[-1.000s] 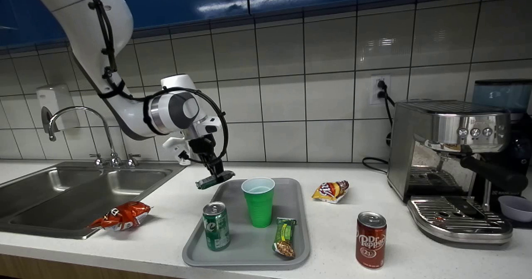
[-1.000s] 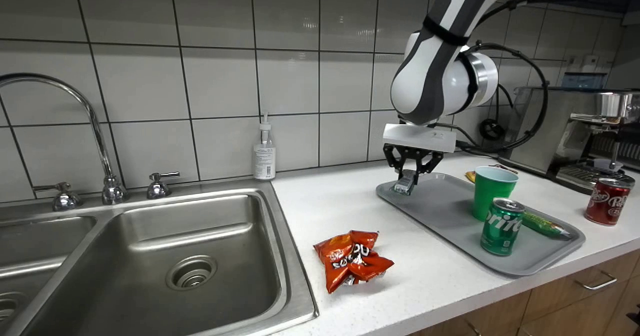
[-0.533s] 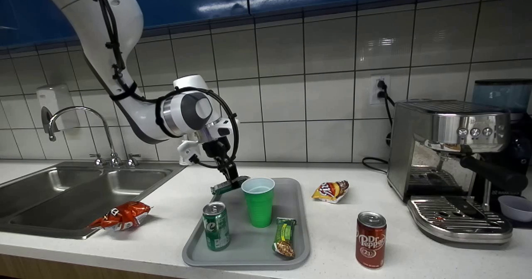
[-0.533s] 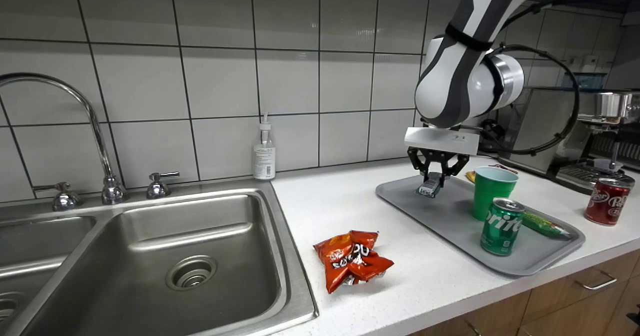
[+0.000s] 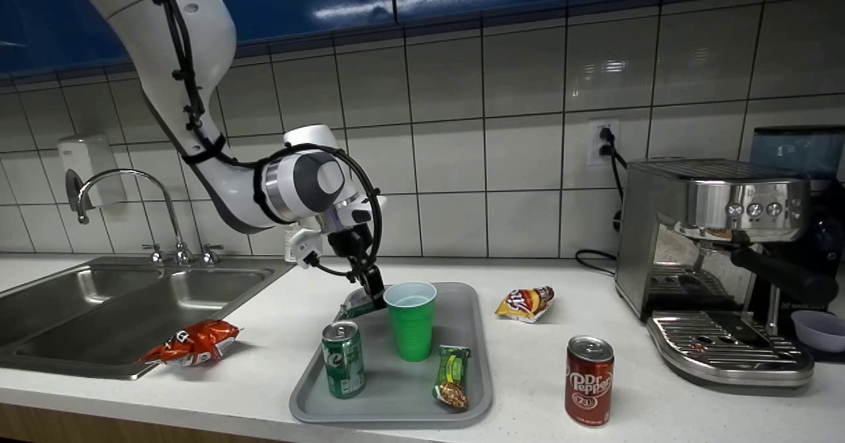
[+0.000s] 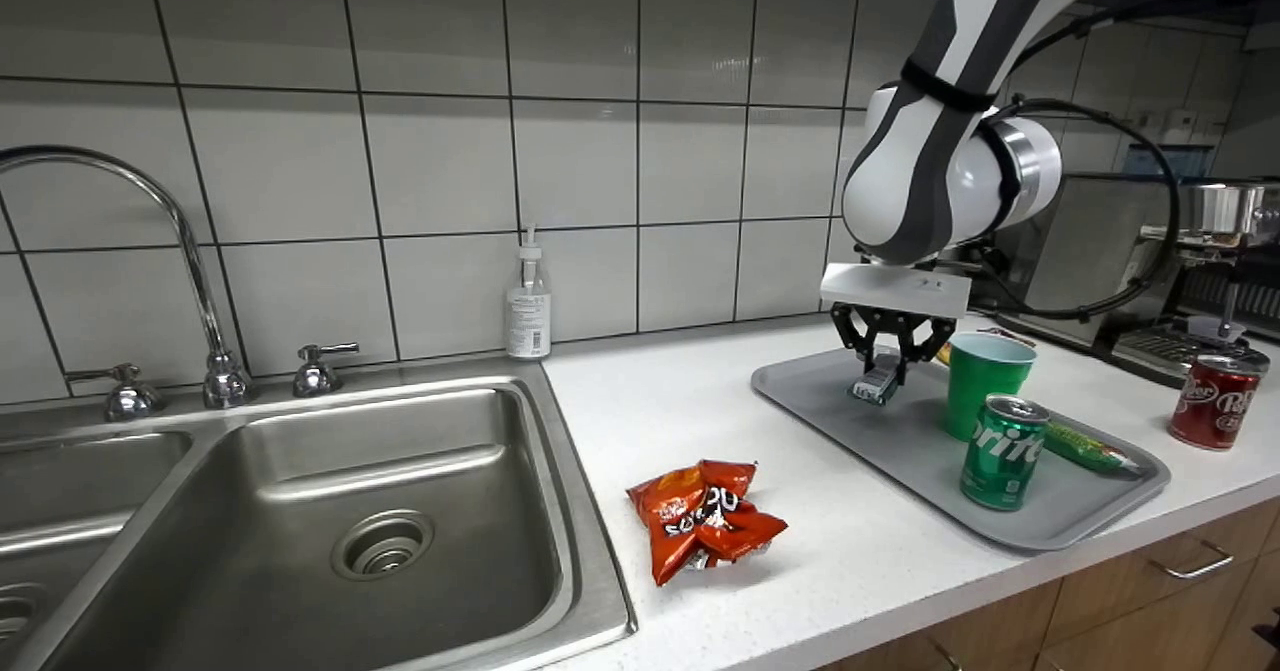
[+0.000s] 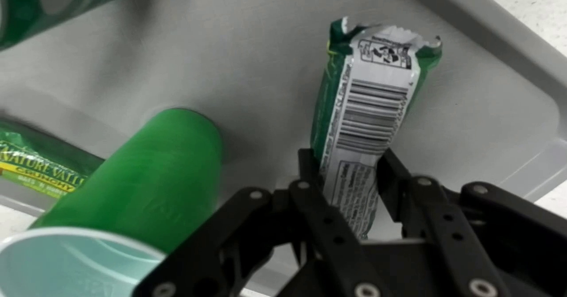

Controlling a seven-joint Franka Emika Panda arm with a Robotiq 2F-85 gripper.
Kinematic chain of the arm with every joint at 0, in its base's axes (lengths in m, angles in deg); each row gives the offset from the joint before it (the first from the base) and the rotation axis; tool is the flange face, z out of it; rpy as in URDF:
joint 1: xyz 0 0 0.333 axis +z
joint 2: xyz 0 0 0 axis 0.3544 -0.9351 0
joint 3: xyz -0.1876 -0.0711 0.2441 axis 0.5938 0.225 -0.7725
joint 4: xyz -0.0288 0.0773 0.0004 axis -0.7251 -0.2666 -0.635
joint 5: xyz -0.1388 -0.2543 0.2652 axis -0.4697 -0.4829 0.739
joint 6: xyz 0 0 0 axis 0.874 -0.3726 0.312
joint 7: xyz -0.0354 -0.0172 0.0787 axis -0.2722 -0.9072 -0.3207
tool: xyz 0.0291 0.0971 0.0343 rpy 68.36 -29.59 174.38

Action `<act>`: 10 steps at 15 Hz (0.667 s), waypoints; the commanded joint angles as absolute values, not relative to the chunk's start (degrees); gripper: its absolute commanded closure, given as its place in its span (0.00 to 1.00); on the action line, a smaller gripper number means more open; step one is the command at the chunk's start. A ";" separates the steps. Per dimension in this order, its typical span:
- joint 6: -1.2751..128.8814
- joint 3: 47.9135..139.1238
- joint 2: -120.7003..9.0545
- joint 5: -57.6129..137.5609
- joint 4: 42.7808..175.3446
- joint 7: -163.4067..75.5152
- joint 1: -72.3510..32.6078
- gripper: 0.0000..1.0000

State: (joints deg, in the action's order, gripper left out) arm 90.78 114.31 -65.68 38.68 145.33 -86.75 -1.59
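My gripper (image 7: 347, 166) is shut on a granola bar (image 7: 374, 106) in a green wrapper, its white barcode side facing the wrist camera. One finger presses each side of the bar. In both exterior views the bar (image 6: 874, 388) slants low over the back part of a grey tray (image 6: 890, 436); whether its end touches the tray, I cannot tell. A green cup (image 5: 412, 331) stands on the tray right beside the gripper, hiding part of the fingers in an exterior view. Also on the tray are an upright Sprite can (image 5: 343, 364) and a second green-wrapped bar (image 5: 452, 377), lying flat.
A red chip bag (image 6: 705, 521) lies between the tray and the steel sink (image 6: 400, 471) with its tall faucet (image 5: 132, 173). Past the tray's opposite side are a yellow snack bag (image 5: 526, 303), a Dr Pepper can (image 5: 589, 383) and a coffee machine (image 5: 716, 218). Tiled wall runs behind.
In both exterior views the arm has moved right and downward, carrying the bar from the tray's back edge to low over the tray, nearer the cup. The grip has stayed the same.
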 commanded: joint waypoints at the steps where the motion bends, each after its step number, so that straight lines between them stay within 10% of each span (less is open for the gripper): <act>1: 89.66 112.07 -66.70 38.57 144.11 -88.16 -4.23 0.87; 10: 89.80 110.14 -69.43 39.44 142.61 -87.52 -5.83 0.87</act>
State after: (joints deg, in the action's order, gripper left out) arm 90.78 111.54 -68.90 39.11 144.24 -86.78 -4.46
